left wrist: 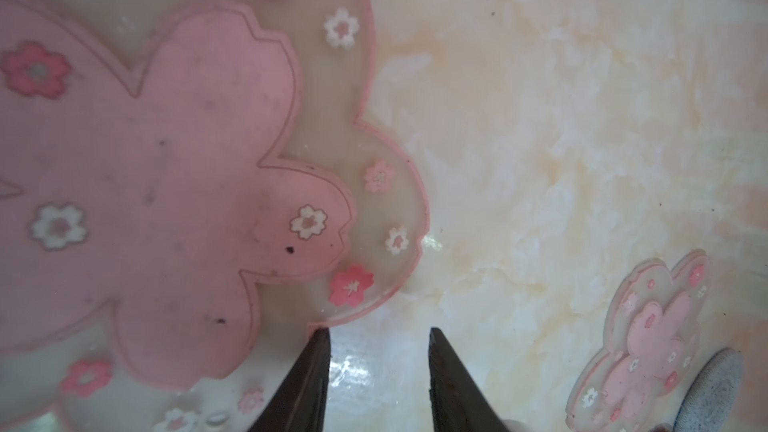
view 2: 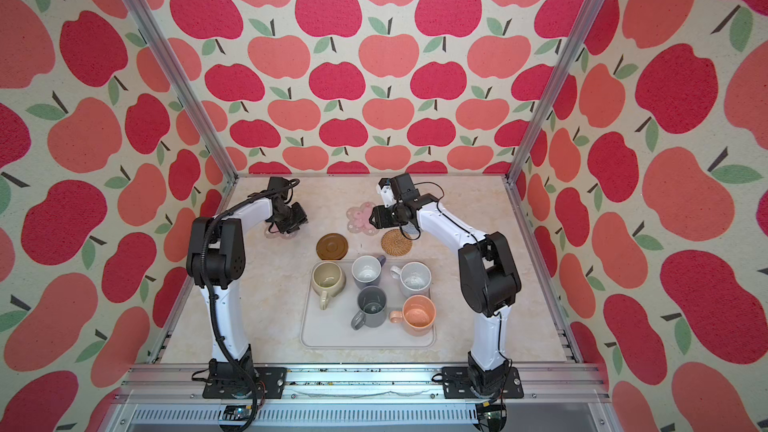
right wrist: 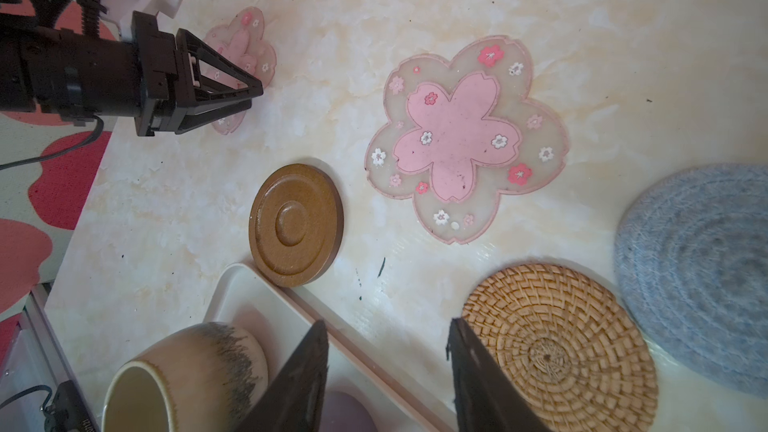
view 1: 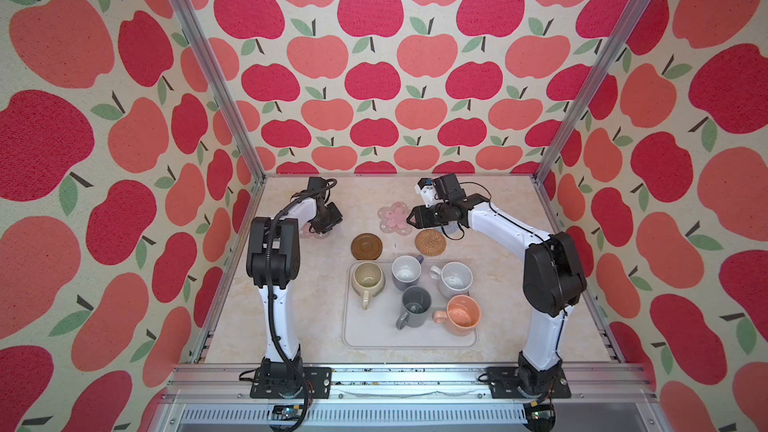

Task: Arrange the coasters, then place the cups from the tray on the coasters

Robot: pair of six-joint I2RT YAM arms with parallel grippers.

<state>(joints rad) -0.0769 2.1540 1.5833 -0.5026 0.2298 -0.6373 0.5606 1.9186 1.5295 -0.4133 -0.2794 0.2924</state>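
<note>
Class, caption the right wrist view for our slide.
Open right gripper faces brown disc, rattan round, grey-blue knitted round, pink flower coaster, and a second flower coaster by the left gripper.

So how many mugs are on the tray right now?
5, all on the tray: beige-olive mug back left, lavender mug back middle, white speckled mug back right, dark grey mug front middle, peach-orange mug front right. None seems hidden.

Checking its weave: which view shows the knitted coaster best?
Right wrist: the grey-blue knitted coaster is close, weave clear, partly cropped. In both top views the right arm covers most of it; left wrist catches a sliver.
</note>
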